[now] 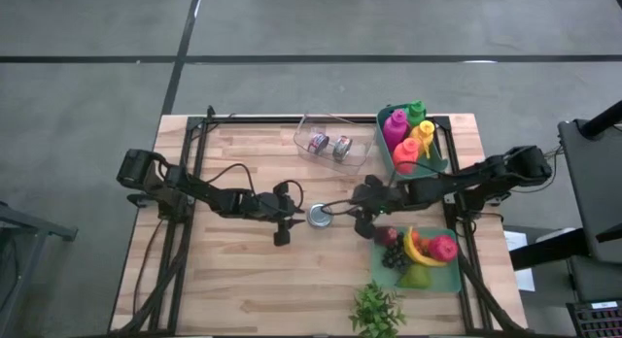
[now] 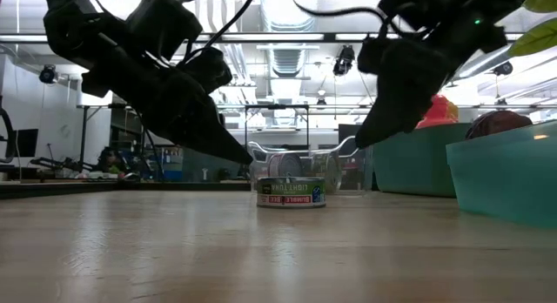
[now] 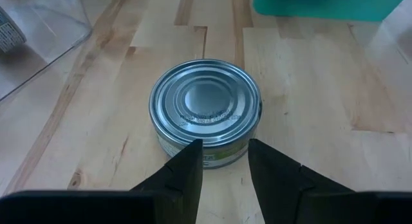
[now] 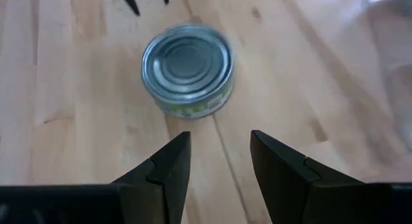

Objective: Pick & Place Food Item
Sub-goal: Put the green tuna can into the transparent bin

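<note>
1. The tuna can [image 1: 319,216] sits upside down on the wooden worktop [image 1: 243,280], near its middle, base up and label legible from table height. Nothing is touching it.
2. The left gripper [image 1: 283,221] hovers just beside the can on one side, its jaws parted only narrowly and empty, the gap plainly smaller than the can's width.
3. The right gripper [image 1: 358,219] hangs near the can from the opposite side, a little farther off, jaws likewise partly open and holding nothing.
4. I'd say this is the approach step: the can is not yet gripped. Whichever arm takes it would need to spread its jaws wider than the can, drop around its sides, then close.
5. The clear plastic bin [image 1: 333,139] behind the can already holds two other cans, so it looks like the likely destination.
6. Elsewhere: a green bin of coloured bottles [image 1: 413,139], a teal tray of toy fruit [image 1: 418,255] just beside the right arm, and a small green plant [image 1: 377,309] at the front edge.
7. The two arms facing each other closely are the main obstacle to each other.
</note>
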You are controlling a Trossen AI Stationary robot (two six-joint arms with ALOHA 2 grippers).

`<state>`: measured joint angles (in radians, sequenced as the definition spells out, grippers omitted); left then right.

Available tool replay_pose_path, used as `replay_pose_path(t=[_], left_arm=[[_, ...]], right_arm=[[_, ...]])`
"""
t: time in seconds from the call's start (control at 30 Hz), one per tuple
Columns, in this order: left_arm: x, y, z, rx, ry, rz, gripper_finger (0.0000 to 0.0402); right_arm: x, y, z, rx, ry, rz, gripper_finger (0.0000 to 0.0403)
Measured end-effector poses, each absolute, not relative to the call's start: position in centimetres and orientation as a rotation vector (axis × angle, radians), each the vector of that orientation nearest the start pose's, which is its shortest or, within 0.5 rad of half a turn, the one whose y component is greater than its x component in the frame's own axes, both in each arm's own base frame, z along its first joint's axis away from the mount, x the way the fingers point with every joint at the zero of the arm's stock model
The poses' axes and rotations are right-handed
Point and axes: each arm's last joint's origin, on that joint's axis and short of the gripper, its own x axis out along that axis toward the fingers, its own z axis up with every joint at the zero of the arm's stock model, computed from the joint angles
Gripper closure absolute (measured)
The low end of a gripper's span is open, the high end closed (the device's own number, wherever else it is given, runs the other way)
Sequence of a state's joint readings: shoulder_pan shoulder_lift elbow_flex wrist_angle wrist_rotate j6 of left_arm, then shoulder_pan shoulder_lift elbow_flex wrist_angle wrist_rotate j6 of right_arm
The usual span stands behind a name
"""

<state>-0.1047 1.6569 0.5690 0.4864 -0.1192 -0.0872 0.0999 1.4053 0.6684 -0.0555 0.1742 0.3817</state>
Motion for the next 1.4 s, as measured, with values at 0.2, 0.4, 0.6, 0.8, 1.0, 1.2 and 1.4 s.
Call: replay_pose_path(t=[0.2,0.4,0.6,0.8,1.0,1.2,1.4], left_arm=[[28.8,-2.7,12.3,-0.020,0.596,0.041,0.0272],[28.8,-2.7,12.3,-0.035,0.596,0.046,0.0272],[28.8,-2.6,12.3,-0.036,0.595,0.047,0.0272],[28.8,-2.6,12.3,-0.036,0.593,0.048,0.0272],[28.8,-2.4,12.3,-0.040,0.594,0.046,0.0272],[28.8,-2.4,12.3,-0.040,0.593,0.047,0.0272],[28.8,-2.4,12.3,-0.041,0.593,0.047,0.0272]], right_arm=[[28.0,1.8,16.4,0.294,0.824,-0.167,0.0245],[29.1,1.4,15.7,0.289,0.852,-0.171,0.0245],[29.9,1.2,15.0,0.285,0.878,-0.168,0.0245],[30.5,1.0,13.9,0.293,0.921,-0.140,0.0245],[31.1,0.8,13.5,0.295,0.930,-0.148,0.0245],[31.9,0.7,13.4,0.292,0.927,-0.149,0.0245],[32.1,0.7,12.8,0.284,0.951,-0.150,0.0245]])
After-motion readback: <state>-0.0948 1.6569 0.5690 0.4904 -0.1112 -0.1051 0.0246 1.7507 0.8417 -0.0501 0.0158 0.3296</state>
